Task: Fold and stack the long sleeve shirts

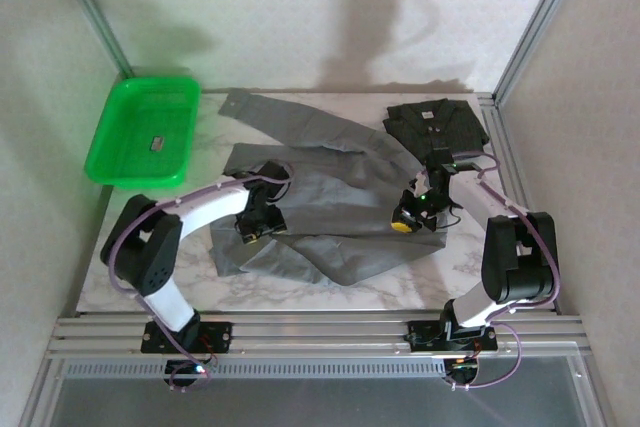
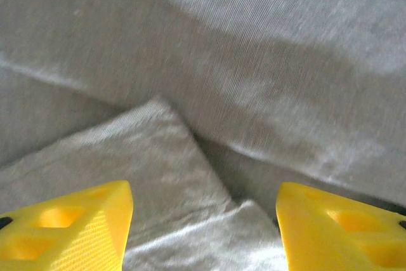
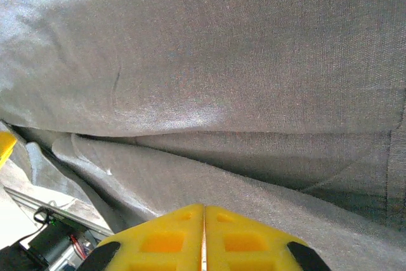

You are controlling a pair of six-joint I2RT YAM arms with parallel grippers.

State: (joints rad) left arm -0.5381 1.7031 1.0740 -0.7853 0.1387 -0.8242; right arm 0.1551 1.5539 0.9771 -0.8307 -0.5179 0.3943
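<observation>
The medium grey long sleeve shirt (image 1: 340, 217) lies spread across the middle of the table, one sleeve reaching to the back left. The charcoal long sleeve shirt (image 1: 435, 125) sits folded at the back right. My left gripper (image 1: 255, 229) is low over the grey shirt's left part. In the left wrist view its yellow fingers stand apart, open (image 2: 203, 220), with a raised fold of grey cloth (image 2: 158, 157) between them. My right gripper (image 1: 405, 222) is at the grey shirt's right edge. Its fingers are pressed together (image 3: 203, 211) above the grey cloth (image 3: 222, 61), which lies below them.
A green plastic tray (image 1: 110, 132) stands at the back left with a small dark object (image 1: 158, 144) in it. Metal frame posts and white walls close in the table on both sides. Bare marble shows along the front edge.
</observation>
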